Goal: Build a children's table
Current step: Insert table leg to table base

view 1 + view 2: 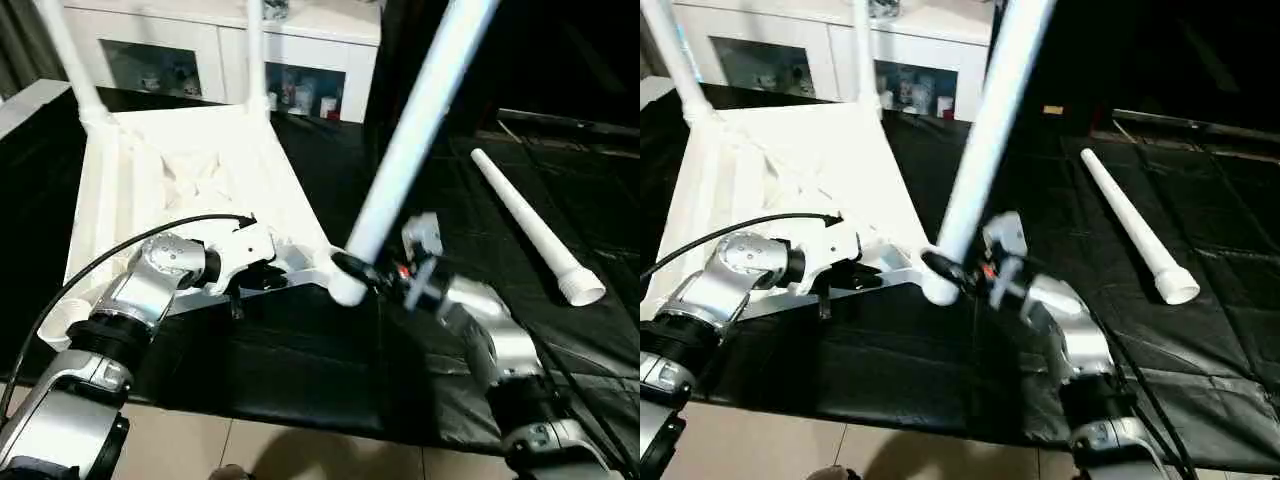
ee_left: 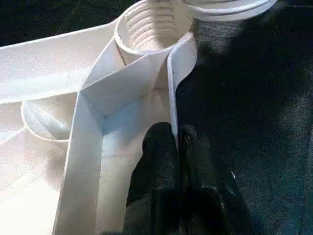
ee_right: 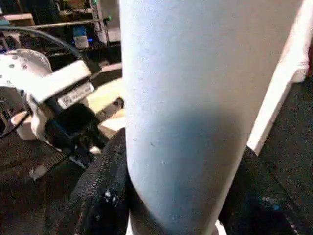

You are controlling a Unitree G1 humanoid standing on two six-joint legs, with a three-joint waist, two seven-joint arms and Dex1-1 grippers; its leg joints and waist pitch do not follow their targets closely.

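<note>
The white table top (image 1: 180, 170) lies upside down on a black mat, ribbed underside up. Two legs (image 1: 70, 50) (image 1: 256, 40) stand in its far corner sockets. My left gripper (image 2: 177, 142) is shut on the thin rim wall just short of the near right corner socket (image 2: 151, 24). My right gripper (image 1: 352, 268) is shut on a third leg (image 1: 415, 130) close to its thick end. That leg tilts up and away to the right, with its threaded end (image 2: 230, 7) right beside the socket. The fourth leg (image 1: 525, 225) lies loose on the mat at the right.
The black mat (image 1: 300, 370) ends at a tiled floor (image 1: 300, 450) along the front. A white cabinet with glass doors (image 1: 200, 50) stands behind the table top. A black cable (image 1: 120, 250) loops over my left forearm.
</note>
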